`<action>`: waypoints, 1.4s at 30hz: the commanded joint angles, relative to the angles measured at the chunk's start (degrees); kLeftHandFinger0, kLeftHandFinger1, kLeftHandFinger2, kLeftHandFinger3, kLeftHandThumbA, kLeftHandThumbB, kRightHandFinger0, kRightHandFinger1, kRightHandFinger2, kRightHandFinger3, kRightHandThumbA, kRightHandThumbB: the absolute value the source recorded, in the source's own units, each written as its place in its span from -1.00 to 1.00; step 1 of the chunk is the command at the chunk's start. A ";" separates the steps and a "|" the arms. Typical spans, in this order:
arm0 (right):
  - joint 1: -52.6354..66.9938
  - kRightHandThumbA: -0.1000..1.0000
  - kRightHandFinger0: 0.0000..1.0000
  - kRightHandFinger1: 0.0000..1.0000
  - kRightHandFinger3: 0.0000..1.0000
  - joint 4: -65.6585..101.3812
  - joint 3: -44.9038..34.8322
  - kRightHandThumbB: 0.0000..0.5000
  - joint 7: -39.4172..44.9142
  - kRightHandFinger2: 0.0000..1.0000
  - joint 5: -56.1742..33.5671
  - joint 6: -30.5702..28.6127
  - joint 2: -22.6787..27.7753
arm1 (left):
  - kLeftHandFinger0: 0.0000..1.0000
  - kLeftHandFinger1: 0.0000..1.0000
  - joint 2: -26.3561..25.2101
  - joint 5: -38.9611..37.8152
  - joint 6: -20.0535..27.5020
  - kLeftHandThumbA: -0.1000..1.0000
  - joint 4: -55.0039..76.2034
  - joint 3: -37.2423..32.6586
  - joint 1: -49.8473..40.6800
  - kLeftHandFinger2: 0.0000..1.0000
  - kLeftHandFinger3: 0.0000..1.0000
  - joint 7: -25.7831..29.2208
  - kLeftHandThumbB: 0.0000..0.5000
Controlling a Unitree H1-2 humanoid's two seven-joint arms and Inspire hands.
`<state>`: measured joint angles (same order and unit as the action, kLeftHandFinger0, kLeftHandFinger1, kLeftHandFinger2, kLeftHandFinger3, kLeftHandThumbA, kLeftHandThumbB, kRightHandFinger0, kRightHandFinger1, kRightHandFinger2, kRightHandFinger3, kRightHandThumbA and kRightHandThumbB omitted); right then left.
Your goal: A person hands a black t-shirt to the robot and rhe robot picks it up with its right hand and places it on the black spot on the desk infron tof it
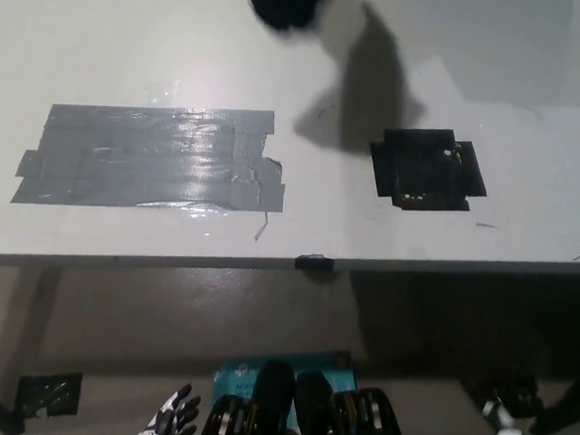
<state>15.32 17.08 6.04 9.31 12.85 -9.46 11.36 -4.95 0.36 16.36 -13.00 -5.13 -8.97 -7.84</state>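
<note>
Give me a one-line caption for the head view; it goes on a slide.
Black t-shirt arrives at the desk's far edge, black spot and grey tape patch waiting; left robot hand rests low.

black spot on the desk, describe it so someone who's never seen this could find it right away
Start at the white desk that fills the upper part of the head view. Two taped patches lie near its front edge; the black spot is the one toward picture right. It is small, roughly square and matt black with ragged tape edges, while its neighbour, the grey tape patch, is far wider, shiny and silvery.
</note>
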 commanded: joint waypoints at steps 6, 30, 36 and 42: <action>-13.28 1.00 1.00 1.00 1.00 23.75 -5.07 0.46 0.14 1.00 3.82 13.00 -1.21 | 1.00 1.00 -1.00 -0.41 1.05 1.00 2.58 0.34 0.18 1.00 1.00 -0.50 1.00; -54.04 1.00 1.00 1.00 1.00 -10.81 -8.01 0.85 -8.81 1.00 13.56 33.29 -9.89 | 1.00 1.00 -1.16 1.41 2.98 1.00 2.50 -1.08 -0.99 1.00 1.00 -0.40 1.00; -63.13 0.98 1.00 1.00 1.00 -25.02 -10.17 0.72 -13.57 1.00 13.25 31.90 -8.27 | 1.00 1.00 -1.36 3.15 3.74 1.00 1.77 -1.30 0.89 1.00 1.00 0.30 1.00; -69.47 1.00 1.00 1.00 1.00 -34.97 -10.55 1.00 -18.06 1.00 14.65 30.29 -4.58 | 1.00 1.00 -1.87 4.90 3.36 1.00 1.38 -1.77 3.70 1.00 1.00 0.25 1.00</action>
<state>-47.67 -13.97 -3.55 -2.52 26.29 21.97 3.73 -6.21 3.31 17.52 -11.73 -6.35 -7.49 -7.76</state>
